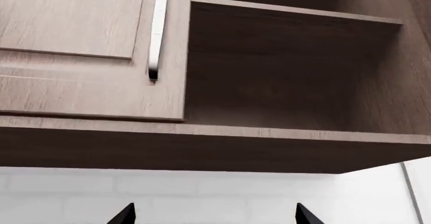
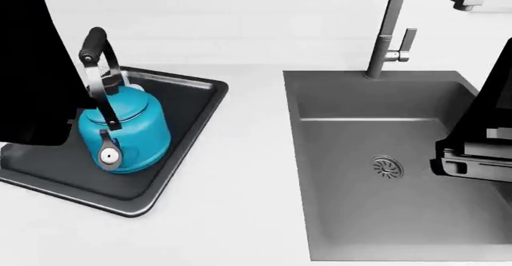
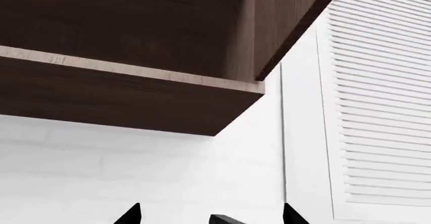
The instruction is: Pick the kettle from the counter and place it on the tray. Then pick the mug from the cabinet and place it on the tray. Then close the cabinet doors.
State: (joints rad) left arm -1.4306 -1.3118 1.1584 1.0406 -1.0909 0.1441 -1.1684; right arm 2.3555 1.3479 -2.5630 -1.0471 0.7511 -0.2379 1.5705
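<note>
With the kettle [image 2: 124, 125] already sitting inside the tray [image 2: 192, 101] at the left of the bench [image 2: 240, 176], I judge step one done and the mug next. Kettle stands upright in the tray's near-right part, handle arched up, spout toward me. No mug shows in any view, so I can't say which shelf holds it.

Both arms are raised toward the wall cabinet [image 1: 202, 148], presumably to reach in. Left gripper [image 1: 214, 216] shows only two dark finger tips, well spread, nothing between them. Right gripper [image 3: 210, 215] likewise: tips apart, a dark bit between them I can't identify, so I call it spread and empty as a judgement only.

Left wrist view: one cabinet door [image 1: 88, 47] with a silver bar handle [image 1: 158, 30] is shut, the bay beside it is open, shelf [image 1: 296, 11] bare as far as visible. Right wrist view looks at the cabinet underside and a white louvred panel [image 3: 384, 108].

Obstacles: sink [image 2: 384, 164] and faucet [image 2: 392, 32] sit right of the tray; the left arm hides the tray's left end.
</note>
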